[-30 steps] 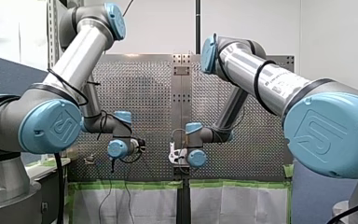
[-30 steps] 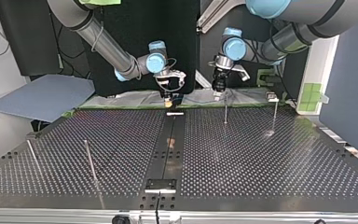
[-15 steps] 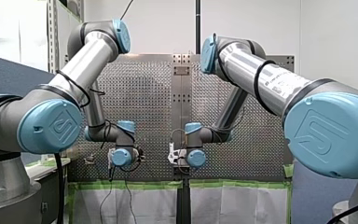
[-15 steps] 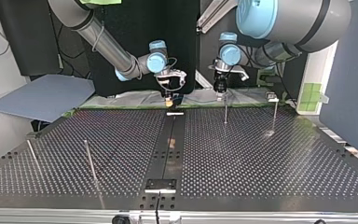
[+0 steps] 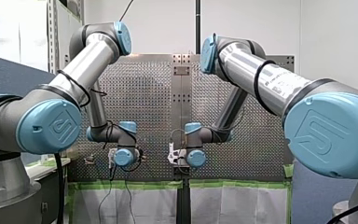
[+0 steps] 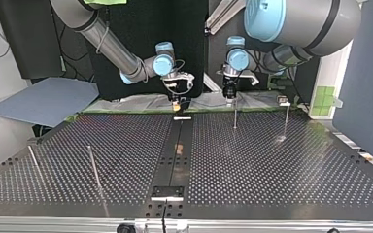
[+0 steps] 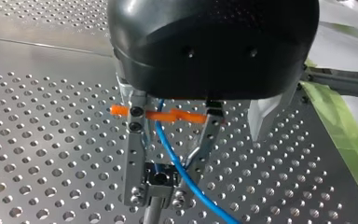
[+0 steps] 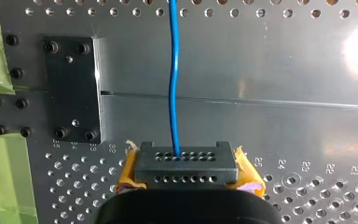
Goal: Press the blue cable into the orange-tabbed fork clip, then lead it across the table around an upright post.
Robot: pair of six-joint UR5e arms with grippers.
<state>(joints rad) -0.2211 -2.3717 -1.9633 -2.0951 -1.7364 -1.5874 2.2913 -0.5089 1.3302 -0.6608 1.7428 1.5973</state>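
- Left wrist view: the blue cable was seen running down through the left gripper and out ahead of it. Whether it was clamped could not be told. The orange-tabbed clip was seen just ahead of that gripper, tab crosswise to the cable.
- Right wrist view: the right gripper was closed on a black perforated block between yellow pads, the cable coming out of the block. The cable was led straight ahead over the perforated table.
- Top view: the left gripper was placed just above an upright post. The left arm was judged nearer the clip.
- Front view: cable and clip could not be made out.
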